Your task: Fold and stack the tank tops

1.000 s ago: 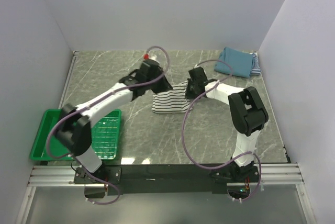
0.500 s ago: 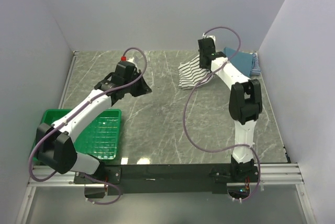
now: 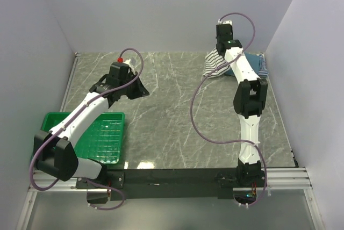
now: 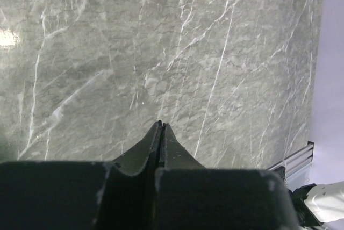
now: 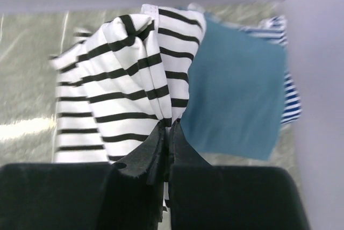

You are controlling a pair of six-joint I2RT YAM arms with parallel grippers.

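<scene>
Three tank tops are in view, all in the upper right of the top view. The black-and-white striped tank top [image 5: 123,79] hangs bunched from the right gripper [image 5: 166,125], whose fingers are pinched tight on a fold of it. It is lifted off the marble table [image 3: 172,112]. In the wrist view its right side overlaps the left edge of the teal-blue tank top [image 5: 236,101]. That one lies folded on the navy-and-white striped tank top [image 5: 290,95], which peeks out at the right edge. The left gripper [image 4: 160,125] is at centre left with its fingers pressed together, holding nothing. One green basket [image 3: 38,149] sits at lower left.
</scene>
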